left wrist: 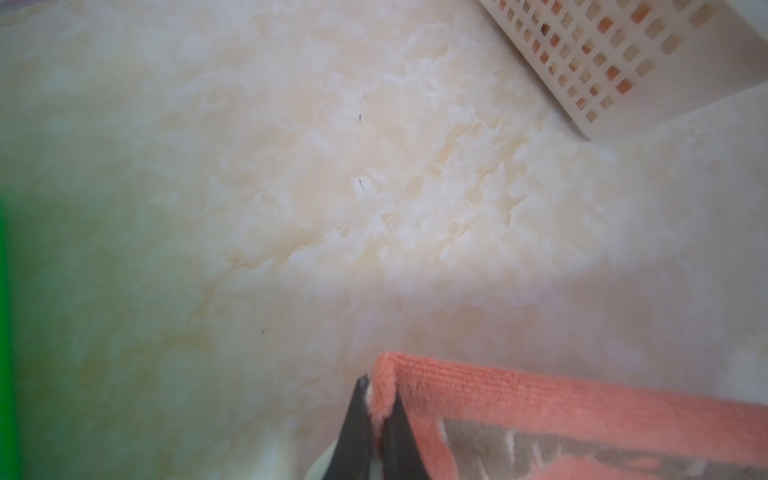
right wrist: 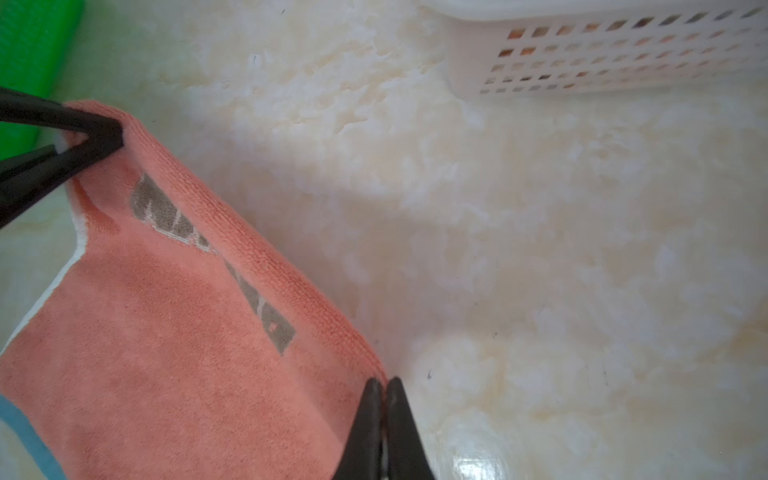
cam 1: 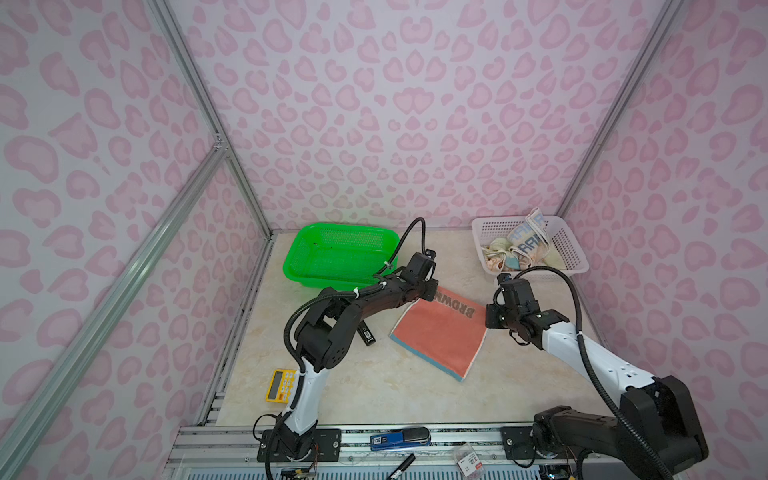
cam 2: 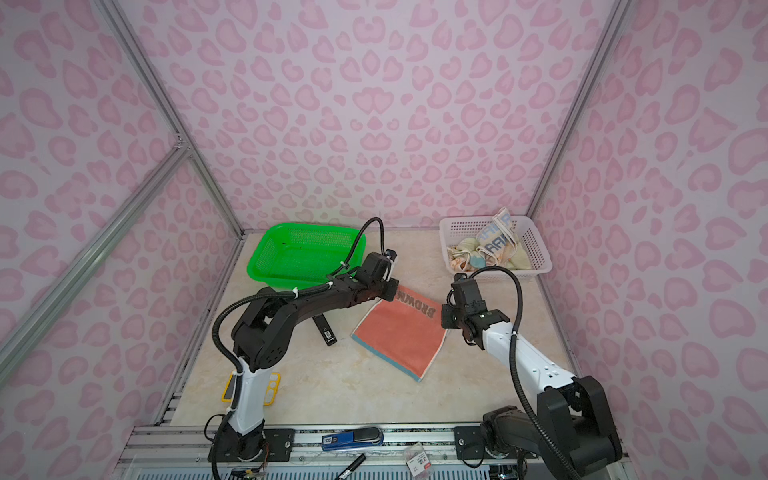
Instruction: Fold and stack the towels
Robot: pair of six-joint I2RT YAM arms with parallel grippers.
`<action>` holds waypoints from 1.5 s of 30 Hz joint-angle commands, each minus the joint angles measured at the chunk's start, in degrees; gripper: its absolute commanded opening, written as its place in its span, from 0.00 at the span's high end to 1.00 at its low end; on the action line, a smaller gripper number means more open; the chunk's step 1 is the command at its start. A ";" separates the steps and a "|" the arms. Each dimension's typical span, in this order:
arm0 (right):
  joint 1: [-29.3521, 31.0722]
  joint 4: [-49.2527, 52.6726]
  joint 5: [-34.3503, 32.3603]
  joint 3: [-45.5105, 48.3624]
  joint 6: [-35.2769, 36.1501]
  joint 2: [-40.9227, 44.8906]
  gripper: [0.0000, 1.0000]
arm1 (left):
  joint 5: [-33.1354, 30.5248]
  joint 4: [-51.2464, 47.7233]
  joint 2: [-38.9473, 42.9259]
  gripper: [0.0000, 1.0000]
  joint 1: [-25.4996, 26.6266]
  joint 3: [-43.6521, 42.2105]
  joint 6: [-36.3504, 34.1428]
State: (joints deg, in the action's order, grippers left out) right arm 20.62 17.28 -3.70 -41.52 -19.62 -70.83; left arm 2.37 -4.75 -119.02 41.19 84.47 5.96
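Observation:
A rust-red towel [cam 1: 436, 336] [cam 2: 395, 336] with grey "BROWN" letters lies in the middle of the table, a light blue edge showing along its near left side. My left gripper [cam 1: 432, 291] [cam 2: 392, 291] [left wrist: 380, 386] is shut on its far left corner. My right gripper [cam 1: 488, 318] [cam 2: 444, 320] [right wrist: 384, 384] is shut on the far right corner. The lettered far edge [right wrist: 257, 266] hangs raised between the two grippers. Several more towels [cam 1: 519, 247] [cam 2: 488, 249] lie crumpled in the white basket, one cream with big letters.
A green mesh basket [cam 1: 299, 249] [cam 2: 266, 249] stands at the back left and the white basket [cam 1: 575, 257] [cam 2: 540, 257] [left wrist: 602, 54] at the back right. A small black device [cam 1: 365, 332], a yellow calculator [cam 1: 280, 384] and a blue stapler [cam 1: 401, 438] lie near the left arm and front rail.

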 commanded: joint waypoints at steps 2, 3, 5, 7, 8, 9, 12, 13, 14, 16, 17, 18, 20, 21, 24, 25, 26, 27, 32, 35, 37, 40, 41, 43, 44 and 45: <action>1.99 1.94 3.08 1.24 1.51 2.45 1.00 | -0.54 2.89 10.76 0.97 -0.23 -5.91 0.80; 2.49 2.39 3.17 1.28 1.45 3.03 1.00 | -0.34 2.52 11.82 0.97 -0.23 -6.86 0.97; 3.74 3.45 3.33 1.66 1.43 4.20 1.00 | 0.22 1.72 14.09 0.97 -0.01 -9.15 0.99; 4.80 4.45 3.86 1.88 1.54 5.11 1.00 | 0.35 0.92 15.73 0.97 0.11 -11.26 1.08; 5.33 4.97 4.25 2.18 1.50 5.49 1.00 | 0.35 0.44 16.56 0.97 0.04 -12.27 1.01; 5.86 5.36 4.45 2.32 1.41 5.75 1.00 | 0.31 0.28 17.06 0.97 0.18 -13.41 1.05; 7.46 5.83 5.15 3.31 1.17 6.31 1.00 | -0.27 -0.65 17.77 0.97 0.29 -16.15 0.88; 7.97 5.84 5.57 3.59 1.20 6.36 1.00 | -0.35 -0.97 17.67 0.97 0.38 -16.74 0.82; 8.32 5.85 5.87 3.84 1.17 6.32 1.00 | -0.57 -1.12 17.55 0.97 0.32 -17.34 0.89; 9.14 5.75 6.41 4.37 1.10 6.24 1.00 | -0.68 -0.88 17.35 0.98 0.41 -18.39 1.20; 9.40 5.67 6.75 4.55 1.08 6.22 1.00 | -0.91 -0.82 17.29 0.98 0.46 -18.70 1.38; 9.66 5.66 6.94 4.66 1.15 6.16 1.00 | -1.14 -0.78 17.34 0.98 0.49 -19.02 1.47; 10.07 5.83 7.13 4.92 1.17 6.31 1.00 | -1.61 -0.91 17.68 0.98 0.54 -19.42 1.51; 10.25 5.92 7.36 5.11 1.21 6.40 1.00 | -1.80 -1.09 18.03 0.98 0.63 -19.65 1.39; 10.83 6.17 8.61 5.64 1.14 7.04 1.00 | -2.11 -2.35 19.36 0.98 0.60 -20.17 0.83; 11.14 6.49 9.07 5.61 1.07 7.27 1.00 | -2.02 -2.96 19.91 0.98 0.67 -20.43 0.51; 11.44 6.80 9.23 5.74 0.92 7.49 1.00 | -2.02 -3.36 20.35 0.98 0.69 -20.77 0.38; 12.05 7.10 9.54 5.93 0.83 7.76 1.00 | -1.95 -3.81 20.97 0.98 0.72 -21.30 0.20; 16.13 7.35 10.20 6.85 -0.52 8.42 1.00 | -1.46 -5.33 23.19 0.98 0.78 -24.23 0.11; 18.79 7.15 10.37 7.39 -1.40 7.87 1.00 | -0.75 -5.70 24.06 0.98 0.82 -26.19 0.58; 20.32 7.17 10.55 7.81 -2.04 7.57 1.00 | -0.38 -5.37 24.91 0.98 0.82 -27.76 0.87; 22.20 6.57 11.21 8.70 -3.17 7.34 1.00 | -0.29 -5.35 25.41 0.98 0.83 -29.30 0.99; 22.68 6.26 11.38 8.92 -3.47 7.26 1.00 | -0.13 -5.54 25.43 0.98 0.90 -29.60 0.86; 23.76 5.78 11.76 9.49 -4.14 6.90 1.00 | 0.16 -6.09 25.19 0.98 0.93 -30.03 0.72; 24.17 5.63 11.78 9.65 -4.41 6.64 1.00 | 0.18 -6.27 25.00 0.98 1.00 -30.15 0.64; 24.64 5.30 11.85 9.85 -4.86 6.25 1.00 | 0.11 -6.40 24.82 0.98 0.94 -30.47 0.64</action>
State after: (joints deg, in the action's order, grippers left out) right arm 44.42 23.20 7.18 -32.29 -22.98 -63.94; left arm 2.50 -10.85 -94.48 42.13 54.54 6.92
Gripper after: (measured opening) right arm 0.049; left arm 0.070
